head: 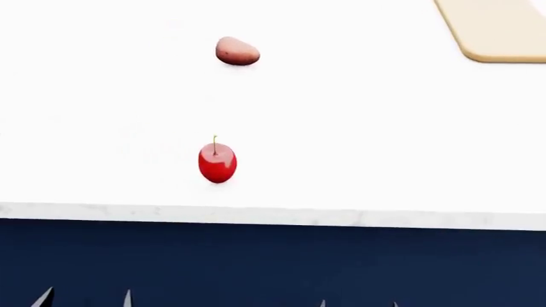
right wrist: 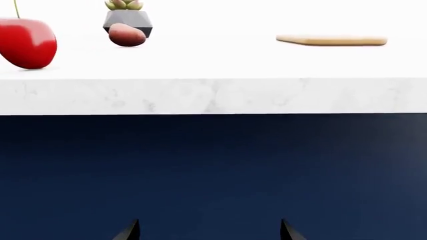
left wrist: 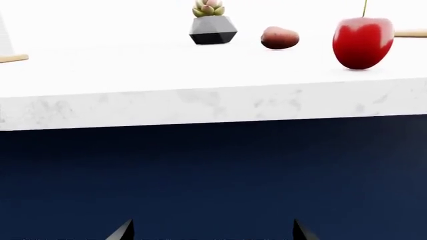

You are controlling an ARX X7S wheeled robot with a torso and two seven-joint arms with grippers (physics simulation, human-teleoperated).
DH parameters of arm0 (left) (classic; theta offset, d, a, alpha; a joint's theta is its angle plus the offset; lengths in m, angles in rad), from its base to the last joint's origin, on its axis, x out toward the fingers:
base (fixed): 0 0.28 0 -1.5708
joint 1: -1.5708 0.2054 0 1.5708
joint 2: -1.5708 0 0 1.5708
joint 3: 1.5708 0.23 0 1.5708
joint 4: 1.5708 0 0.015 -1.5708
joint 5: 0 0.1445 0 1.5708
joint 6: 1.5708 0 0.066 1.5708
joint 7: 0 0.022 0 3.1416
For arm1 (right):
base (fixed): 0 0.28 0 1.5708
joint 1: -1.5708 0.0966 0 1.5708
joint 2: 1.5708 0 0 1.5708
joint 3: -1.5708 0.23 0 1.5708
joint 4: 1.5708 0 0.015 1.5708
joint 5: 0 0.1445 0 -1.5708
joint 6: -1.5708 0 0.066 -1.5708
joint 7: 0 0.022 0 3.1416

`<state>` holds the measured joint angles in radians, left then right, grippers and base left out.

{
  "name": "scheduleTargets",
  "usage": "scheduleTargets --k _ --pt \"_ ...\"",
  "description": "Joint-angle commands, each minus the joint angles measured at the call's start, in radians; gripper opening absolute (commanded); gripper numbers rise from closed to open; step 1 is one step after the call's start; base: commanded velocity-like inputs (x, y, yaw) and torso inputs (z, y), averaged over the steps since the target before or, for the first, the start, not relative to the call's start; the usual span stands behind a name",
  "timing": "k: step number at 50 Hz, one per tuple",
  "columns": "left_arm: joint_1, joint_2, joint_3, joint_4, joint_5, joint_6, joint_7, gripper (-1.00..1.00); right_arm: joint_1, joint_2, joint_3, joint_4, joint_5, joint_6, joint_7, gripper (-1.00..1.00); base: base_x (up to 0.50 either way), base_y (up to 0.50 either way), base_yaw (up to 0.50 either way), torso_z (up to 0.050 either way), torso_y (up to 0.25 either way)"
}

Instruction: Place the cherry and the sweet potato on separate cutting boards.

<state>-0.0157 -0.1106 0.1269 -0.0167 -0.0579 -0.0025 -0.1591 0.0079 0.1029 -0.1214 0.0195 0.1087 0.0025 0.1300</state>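
On the white counter (head: 384,128) the cherry (head: 217,162) stands near the front edge, the sweet potato (head: 237,52) farther back, a cutting board (head: 499,29) off to the far right, while both grippers (left wrist: 212,231) (right wrist: 209,231) hang below the counter, spread open and empty.

white marble counter (head: 358,128) over a navy front, with a cherry (head: 217,162) near the edge, sweet potato (head: 236,52) further back, a potted succulent (left wrist: 212,24) and tan cutting board (head: 503,29)
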Motion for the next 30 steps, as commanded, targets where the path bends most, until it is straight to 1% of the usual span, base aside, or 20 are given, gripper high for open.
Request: scheduleTargets --k 1,30 --pt "-0.003 -0.009 0.009 -0.002 -0.005 0.007 -0.02 1.0 0.005 0.01 -0.013 0.004 0.008 0.0 0.017 1.0 0.0 0.0 0.0 0.05 0.0" --pt "0.001 -0.033 0.037 0.01 -0.026 0.014 -0.035 1.0 0.012 0.031 -0.043 0.013 0.029 -0.003 0.037 1.0 0.0 0.0 0.0 0.05 0.0"
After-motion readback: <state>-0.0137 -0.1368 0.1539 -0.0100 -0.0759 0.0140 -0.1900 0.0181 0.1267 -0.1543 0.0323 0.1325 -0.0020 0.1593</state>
